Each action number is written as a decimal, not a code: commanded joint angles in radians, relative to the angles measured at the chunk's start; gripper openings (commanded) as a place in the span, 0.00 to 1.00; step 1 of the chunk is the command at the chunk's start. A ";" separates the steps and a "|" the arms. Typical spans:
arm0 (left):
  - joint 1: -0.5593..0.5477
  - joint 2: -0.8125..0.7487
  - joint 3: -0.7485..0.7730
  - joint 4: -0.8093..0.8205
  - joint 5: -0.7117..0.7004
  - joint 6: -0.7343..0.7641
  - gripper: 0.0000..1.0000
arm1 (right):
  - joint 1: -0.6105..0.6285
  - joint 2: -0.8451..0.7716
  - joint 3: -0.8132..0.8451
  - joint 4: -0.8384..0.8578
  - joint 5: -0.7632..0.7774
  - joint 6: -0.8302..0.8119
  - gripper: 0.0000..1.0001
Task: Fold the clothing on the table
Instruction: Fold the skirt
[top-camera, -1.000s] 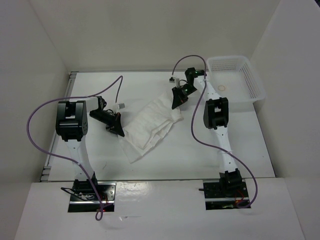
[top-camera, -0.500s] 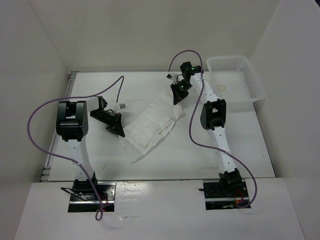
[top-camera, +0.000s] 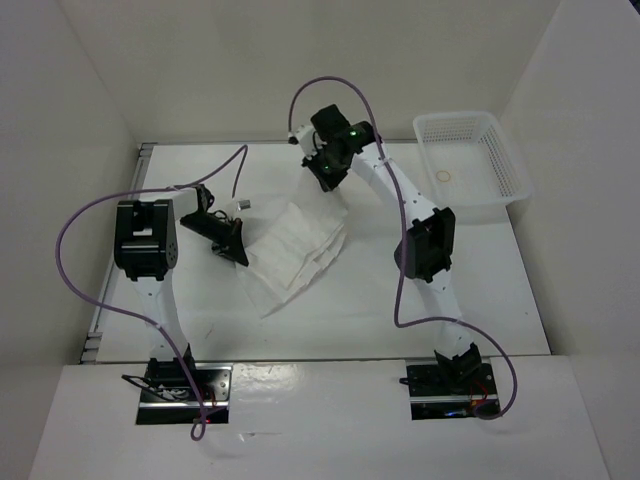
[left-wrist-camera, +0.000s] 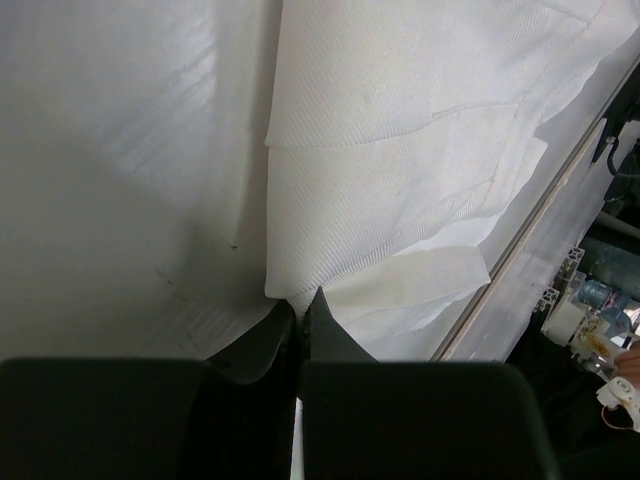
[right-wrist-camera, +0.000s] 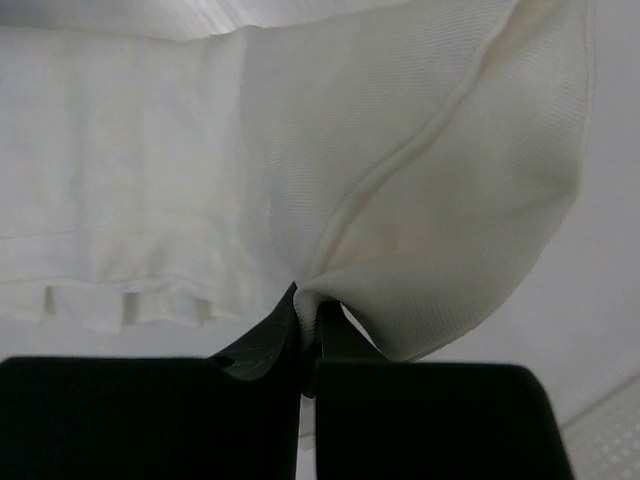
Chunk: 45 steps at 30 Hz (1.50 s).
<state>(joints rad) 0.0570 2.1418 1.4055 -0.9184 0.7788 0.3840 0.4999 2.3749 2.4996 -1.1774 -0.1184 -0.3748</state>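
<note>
Clothing (top-camera: 297, 252): white, thin fabric, fine ribbed weave, small pleats along one edge. Lies on centre-left of table (top-camera: 340, 320), in several overlapping layers, wrinkled. Far corner drawn up toward back, seems lifted off surface. Left edge bunched. Near tip points to near-left. Table: flat, matte white, metal rail at left side.
</note>
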 joint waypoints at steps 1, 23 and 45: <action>0.004 0.039 0.042 0.029 -0.044 -0.005 0.01 | 0.103 -0.150 -0.062 0.082 0.106 -0.006 0.00; 0.004 0.049 0.044 0.029 -0.026 -0.053 0.01 | 0.401 -0.088 -0.124 0.039 0.010 -0.024 0.00; 0.004 0.021 0.024 0.038 -0.026 -0.053 0.01 | 0.459 -0.085 -0.082 -0.045 -0.156 -0.033 0.42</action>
<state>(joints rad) 0.0601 2.1780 1.4479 -0.9192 0.7933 0.3084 0.9554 2.3775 2.4329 -1.1984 -0.2707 -0.3939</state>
